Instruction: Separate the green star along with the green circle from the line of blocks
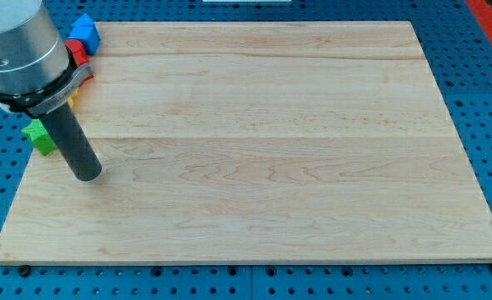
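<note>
My tip [87, 173] rests on the wooden board [263, 150] near its left edge. A green block [38, 136], shape unclear, lies just to the left of the tip at the board's left edge, partly hidden by the rod. Above it, a yellow or orange block [73, 97] barely shows behind the arm's grey housing. A red block [77, 54] and a blue block [85, 32] continue the line up to the view's top left corner. The arm hides the rest of the line. I cannot tell which green block is the star or the circle.
The arm's grey cylinder [21, 50] fills the view's top left corner. A blue perforated table [488, 100] surrounds the board on all sides.
</note>
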